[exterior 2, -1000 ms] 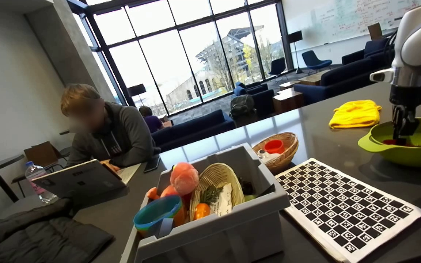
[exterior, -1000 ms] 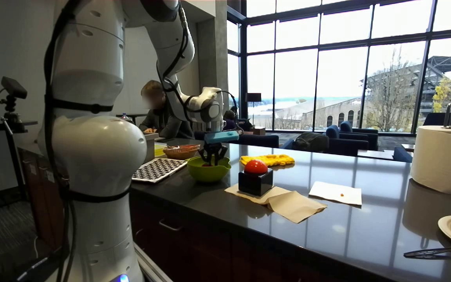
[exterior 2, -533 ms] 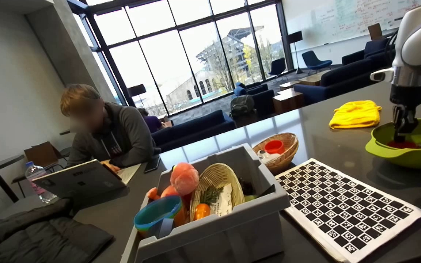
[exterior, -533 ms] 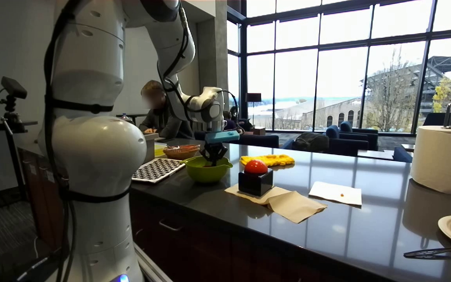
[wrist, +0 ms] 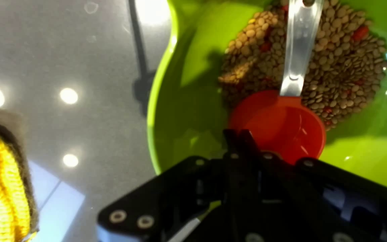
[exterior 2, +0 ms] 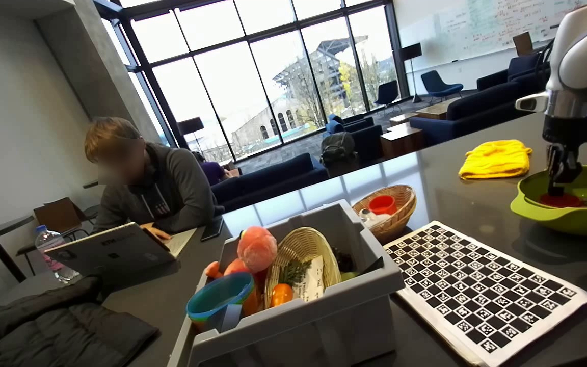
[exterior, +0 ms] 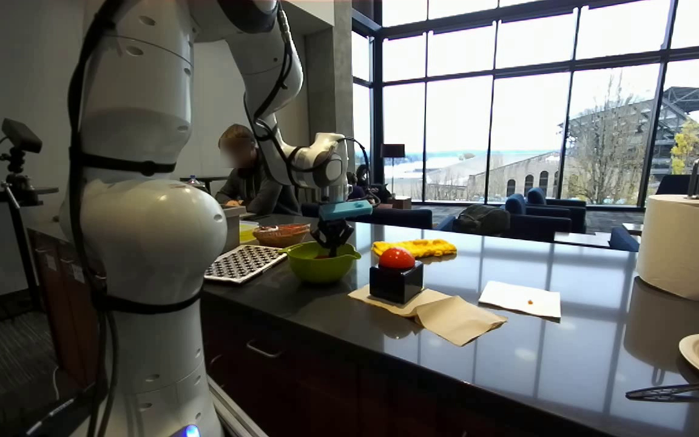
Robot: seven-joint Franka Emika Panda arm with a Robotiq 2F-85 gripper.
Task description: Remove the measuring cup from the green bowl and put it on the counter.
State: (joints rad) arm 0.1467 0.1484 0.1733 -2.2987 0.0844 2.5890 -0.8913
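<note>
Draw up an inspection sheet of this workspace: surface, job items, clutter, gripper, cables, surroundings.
Surface: dark glossy counter showing window reflections.
Job items: red measuring cup inside the green bowl, metal handle over brown grains.
Clutter: black box with red dome, on brown paper; white napkin; yellow knitted item; patterned board; grey bin.
Gripper: reaches into the bowl, jaws apparently closed on the cup's rim.
Cables: black cables strapped along the robot arm.
Surroundings: person seated at a laptop; tall windows beyond.

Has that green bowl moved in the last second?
Yes, rightward: in an exterior view, the bowl reaches slightly less far left, judged against the unmoved yellow cloth. Whether it slid or turned, I cannot tell.
</note>
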